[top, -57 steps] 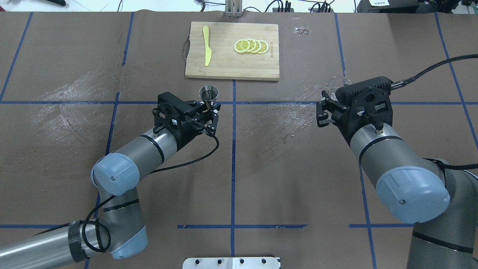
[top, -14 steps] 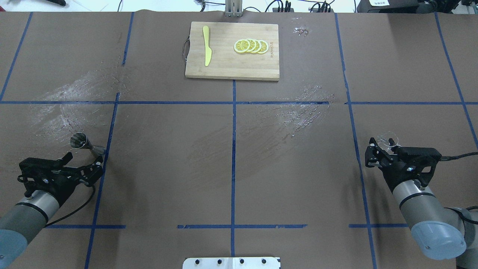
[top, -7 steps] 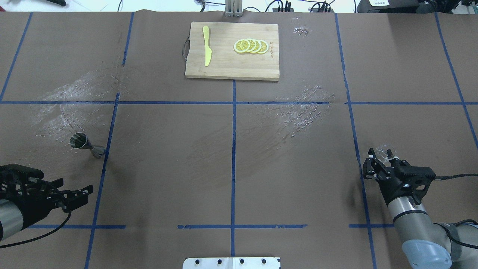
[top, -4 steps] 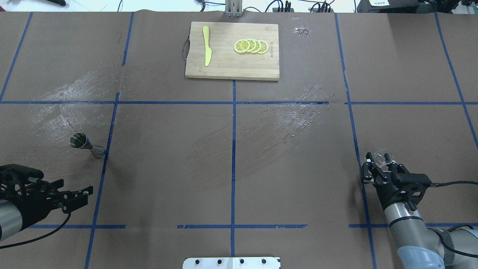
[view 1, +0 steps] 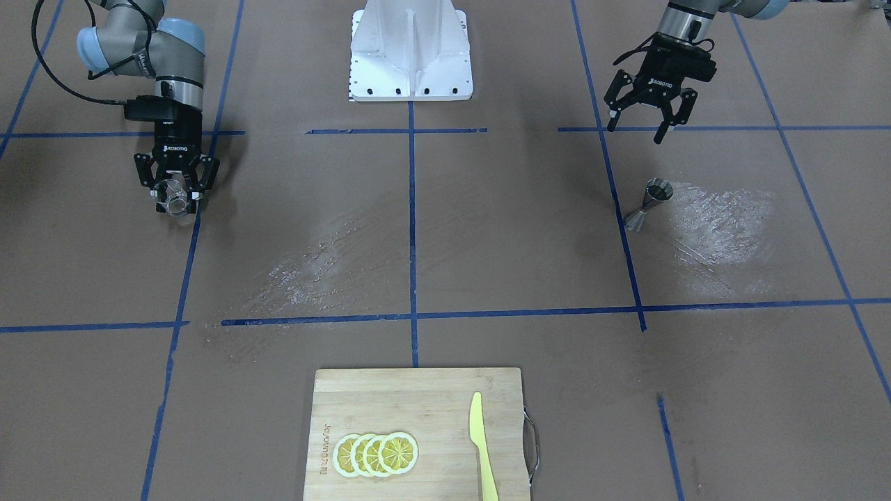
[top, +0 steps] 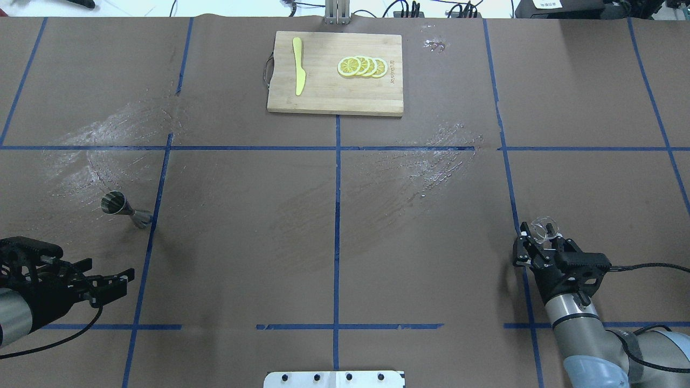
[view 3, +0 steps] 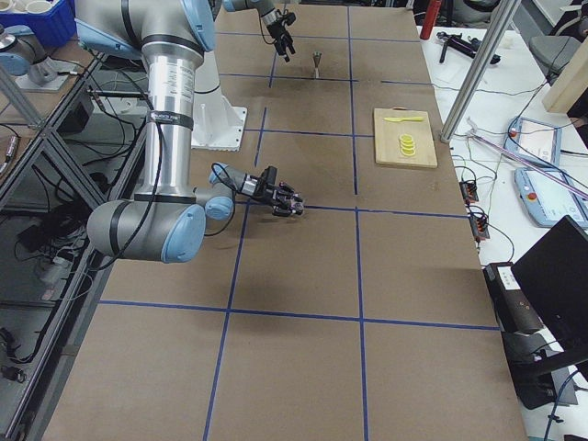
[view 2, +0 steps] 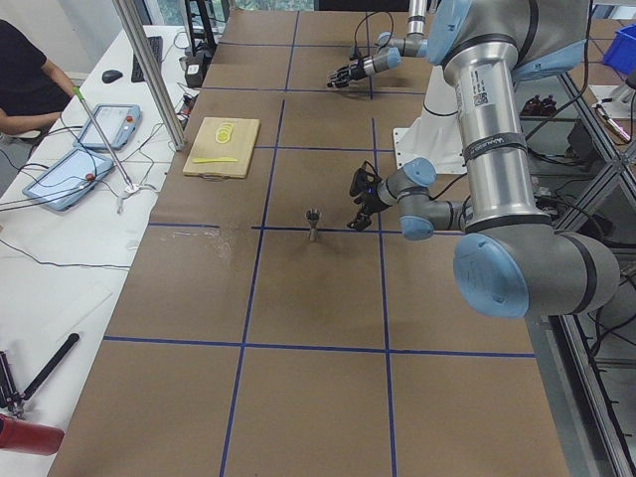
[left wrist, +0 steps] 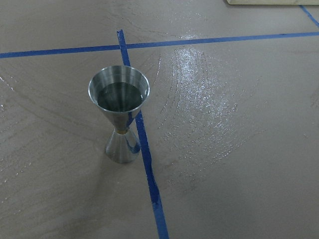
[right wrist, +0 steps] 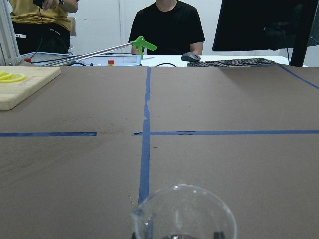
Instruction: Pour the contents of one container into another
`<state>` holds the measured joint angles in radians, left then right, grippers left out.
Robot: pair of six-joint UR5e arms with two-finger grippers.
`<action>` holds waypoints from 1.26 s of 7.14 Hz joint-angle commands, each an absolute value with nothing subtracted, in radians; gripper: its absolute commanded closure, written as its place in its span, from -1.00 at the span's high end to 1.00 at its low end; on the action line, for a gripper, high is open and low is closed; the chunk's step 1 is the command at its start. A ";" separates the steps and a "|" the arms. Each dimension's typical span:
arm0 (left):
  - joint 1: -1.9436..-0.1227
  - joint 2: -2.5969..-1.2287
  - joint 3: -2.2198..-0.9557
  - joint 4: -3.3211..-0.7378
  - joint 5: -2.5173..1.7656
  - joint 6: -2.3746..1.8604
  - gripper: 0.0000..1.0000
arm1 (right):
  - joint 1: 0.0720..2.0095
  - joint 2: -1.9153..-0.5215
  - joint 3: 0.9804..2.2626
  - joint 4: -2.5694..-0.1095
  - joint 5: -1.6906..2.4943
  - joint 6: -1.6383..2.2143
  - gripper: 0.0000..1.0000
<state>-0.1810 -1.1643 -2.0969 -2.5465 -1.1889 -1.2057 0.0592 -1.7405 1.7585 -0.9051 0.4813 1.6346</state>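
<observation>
The steel jigger (top: 121, 207) stands upright on its own by a blue tape line at the table's left, with liquid in its upper cone (left wrist: 119, 94). My left gripper (top: 111, 268) hangs open and empty a short way nearer the robot; the front view shows its spread fingers (view 1: 635, 134) apart from the jigger (view 1: 651, 202). At the near right, my right gripper (top: 541, 238) is shut on the clear glass cup (top: 543, 228), held upright and low over the table. The cup's rim and pouring lip (right wrist: 183, 213) fill the bottom of the right wrist view, and it shows between the fingers (view 1: 171, 193).
A wooden cutting board (top: 323, 91) with lemon slices (top: 362, 66) and a yellow knife (top: 298, 66) lies at the far centre. Wet smears (top: 426, 161) mark the brown paper. The robot's base plate (top: 334, 379) sits at the near edge. Operators sit beyond the far edge (right wrist: 167, 25).
My left gripper let go of the jigger, drew back toward the robot and now holds still. The right gripper carried the cup nearer and has just drifted slightly left.
</observation>
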 commanded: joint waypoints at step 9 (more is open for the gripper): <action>-0.181 -1.167 -2.097 -2.546 -1.186 -1.206 1.00 | 0.060 -1.740 1.756 -0.904 0.479 1.635 0.82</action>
<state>-0.1810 -1.1658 -2.0970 -2.5468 -1.1869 -1.2057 0.0598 -1.7395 1.7570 -0.9048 0.4786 1.6352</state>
